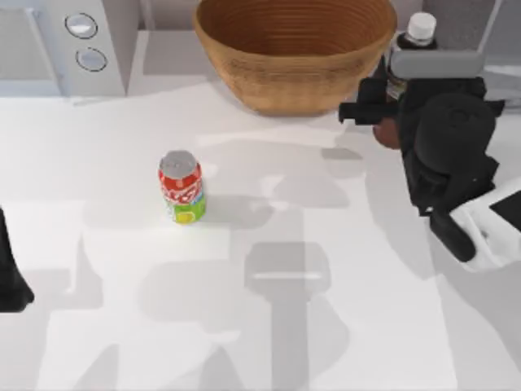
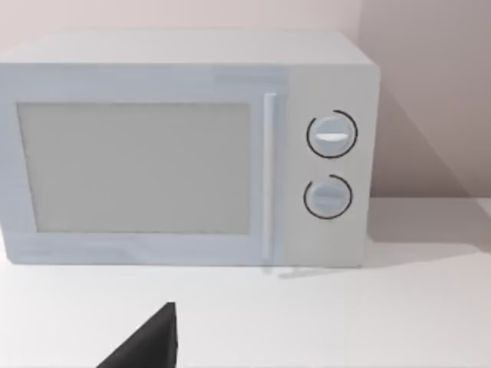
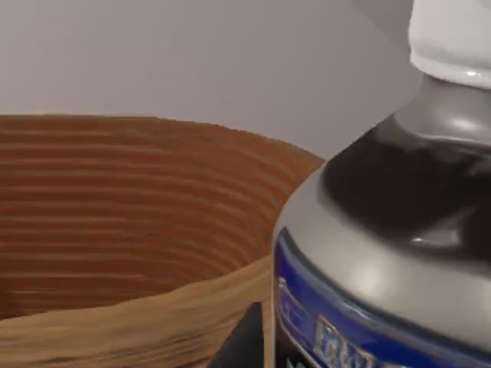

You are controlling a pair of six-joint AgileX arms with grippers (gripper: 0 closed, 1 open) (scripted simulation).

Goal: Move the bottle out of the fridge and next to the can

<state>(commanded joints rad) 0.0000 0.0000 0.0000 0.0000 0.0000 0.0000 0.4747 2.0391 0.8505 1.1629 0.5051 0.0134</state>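
Currently, step in hand: carrying the bottle [image 1: 413, 41] away from the fridge [image 1: 476, 24], by my reading; the cap and shoulder showed above the right arm's fingers [image 1: 391, 98].
Right fingers: closed around the bottle's body, judging by how close the label sat in the right wrist view [image 3: 383, 253]; the bottle stood upright between them.
Bottle's place: held at the right fingers, just beside the basket [image 1: 293, 49], which lay to their left.
Can [image 1: 181, 186]: upright on the desk [image 1: 326, 269], well apart from the right fingers, off to their left and nearer the front.
Left arm [image 1: 10, 269]: parked at the left edge, facing the microwave [image 2: 184, 146]; whether its fingers were apart or together I could not tell.
Next move: probably swing left past the basket rim without clipping it, lower the bottle beside the can without knocking it, then let go.
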